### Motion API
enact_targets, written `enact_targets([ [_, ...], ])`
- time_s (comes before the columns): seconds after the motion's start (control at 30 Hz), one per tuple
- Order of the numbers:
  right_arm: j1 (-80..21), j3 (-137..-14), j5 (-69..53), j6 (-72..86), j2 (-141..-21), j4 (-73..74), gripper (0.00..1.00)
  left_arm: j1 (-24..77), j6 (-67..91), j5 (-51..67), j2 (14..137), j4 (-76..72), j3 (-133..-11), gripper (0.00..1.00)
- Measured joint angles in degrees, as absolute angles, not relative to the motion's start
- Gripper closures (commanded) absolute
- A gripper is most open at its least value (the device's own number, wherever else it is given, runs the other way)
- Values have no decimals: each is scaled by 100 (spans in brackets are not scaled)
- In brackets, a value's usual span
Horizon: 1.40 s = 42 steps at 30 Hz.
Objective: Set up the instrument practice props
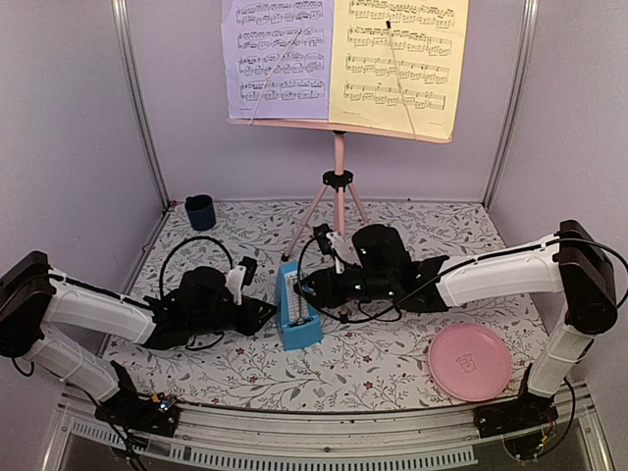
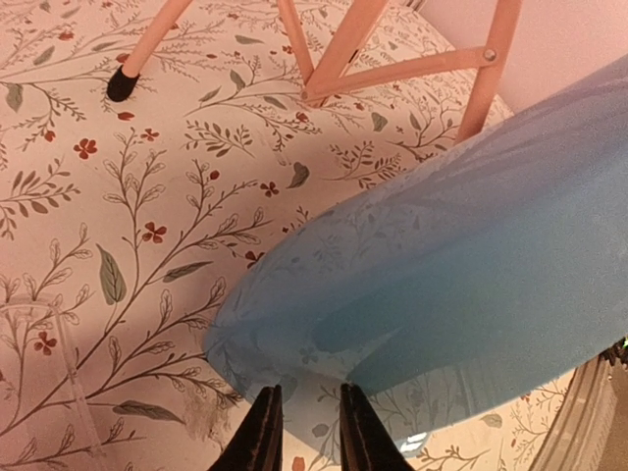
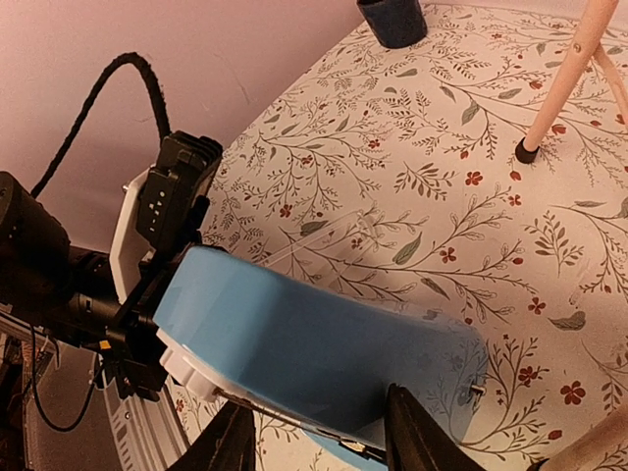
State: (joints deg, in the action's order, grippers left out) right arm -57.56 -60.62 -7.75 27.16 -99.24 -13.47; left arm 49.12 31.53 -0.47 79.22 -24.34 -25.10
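The blue pyramid metronome stands on the floral cloth in front of the pink tripod music stand. The lavender sheet and the yellow sheet rest side by side on the stand's desk. My left gripper is at the metronome's lower left. In the left wrist view its jaws stand narrowly apart over the metronome's translucent edge. My right gripper is at the metronome's upper right. In the right wrist view its fingers straddle the blue body.
A small dark blue cup stands at the back left. A round pink plate lies at the front right. A clear plastic piece lies on the cloth beside the metronome. The tripod's legs spread just behind it.
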Motion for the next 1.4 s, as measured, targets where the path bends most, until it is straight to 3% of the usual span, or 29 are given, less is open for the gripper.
enact_targets([
  [0.27, -5760, -5959, -727, 2709, -9843, -1326, 60, 4912, 3138, -49, 7922, -2427, -2528, 77],
  [0.53, -5763, -5924, -794, 2657, -9821, -1317, 44, 4912, 3131, -54, 7953, -2425, -2545, 77],
  [0.87, -5808, -5924, -801, 2609, -9821, -1319, 40, 4912, 3131, -67, 7953, -2425, -2545, 76],
  [1.07, -5813, -5920, -650, 2611, -9756, -1288, 40, 4912, 3135, -91, 7953, -2416, -2545, 68],
  [1.23, -5808, -5833, -460, 2611, -9474, -1284, 40, 4912, 3127, -115, 7920, -2379, -2545, 56],
  [1.4, -5745, -5776, -375, 2609, -9380, -1288, 44, 4915, 3122, -187, 7782, -2285, -2545, 55],
])
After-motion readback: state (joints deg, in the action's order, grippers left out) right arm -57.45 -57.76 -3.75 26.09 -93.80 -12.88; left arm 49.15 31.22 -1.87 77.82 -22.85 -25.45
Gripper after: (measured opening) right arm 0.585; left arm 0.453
